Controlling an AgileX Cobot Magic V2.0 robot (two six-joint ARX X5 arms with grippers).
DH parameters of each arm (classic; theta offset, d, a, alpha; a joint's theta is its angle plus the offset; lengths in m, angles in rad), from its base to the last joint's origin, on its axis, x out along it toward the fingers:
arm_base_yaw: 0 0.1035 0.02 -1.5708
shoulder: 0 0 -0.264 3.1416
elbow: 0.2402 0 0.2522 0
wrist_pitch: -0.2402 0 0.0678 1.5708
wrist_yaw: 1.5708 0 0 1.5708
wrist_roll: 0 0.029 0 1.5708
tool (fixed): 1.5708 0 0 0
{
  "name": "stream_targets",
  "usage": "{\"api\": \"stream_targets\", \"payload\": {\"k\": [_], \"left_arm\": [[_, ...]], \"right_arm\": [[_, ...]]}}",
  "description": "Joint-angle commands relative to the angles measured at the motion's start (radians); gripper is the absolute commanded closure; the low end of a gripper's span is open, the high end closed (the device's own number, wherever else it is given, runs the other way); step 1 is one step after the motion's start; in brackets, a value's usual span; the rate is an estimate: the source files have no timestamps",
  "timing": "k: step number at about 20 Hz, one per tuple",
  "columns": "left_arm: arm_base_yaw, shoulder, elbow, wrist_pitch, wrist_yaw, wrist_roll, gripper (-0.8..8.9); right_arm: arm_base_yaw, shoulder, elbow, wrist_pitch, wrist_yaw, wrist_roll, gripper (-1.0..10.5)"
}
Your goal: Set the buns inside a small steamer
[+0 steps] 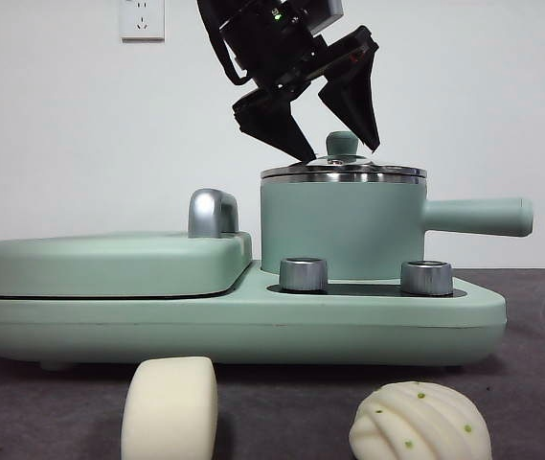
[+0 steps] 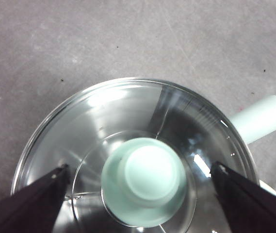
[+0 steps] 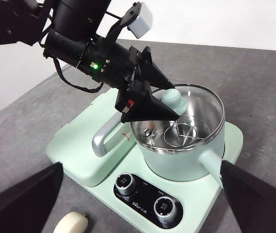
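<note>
The small steamer (image 1: 339, 225) stands on the mint-green base with its glass lid (image 2: 128, 107) on and its long handle (image 1: 478, 216) pointing right. My left gripper (image 1: 341, 151) hangs over it, open, one jaw on each side of the green lid knob (image 2: 143, 179), not touching it. The smooth loaf-shaped bun (image 1: 170, 407) and the ridged green-dotted bun (image 1: 420, 422) lie on the table in front of the base. My right gripper (image 3: 141, 164) is open and empty, high up and away from the steamer (image 3: 181, 145).
The flat lidded griddle (image 1: 109, 261) with a chrome handle (image 1: 213, 213) fills the left half of the base (image 1: 234, 321). Two steel dials (image 1: 303, 273) (image 1: 426, 277) sit in front of the steamer. The tabletop is dark grey; a white wall is behind.
</note>
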Motion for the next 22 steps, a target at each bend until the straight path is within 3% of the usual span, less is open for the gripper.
{"api": "stream_targets", "payload": {"k": [1, 12, 22], "left_arm": [[-0.009, 0.016, 0.027, 0.013, -0.002, 0.014, 4.87], [-0.009, 0.021, 0.027, 0.035, -0.002, 0.016, 6.69], [-0.009, 0.021, 0.084, 0.009, -0.002, 0.013, 6.69]], "right_arm": [[0.0, 0.002, 0.013, 0.003, -0.003, 0.011, 4.3], [0.0, 0.002, 0.014, 0.003, -0.003, 0.011, 4.3], [0.0, 0.002, 0.013, 0.003, -0.003, 0.011, 4.3]]}}
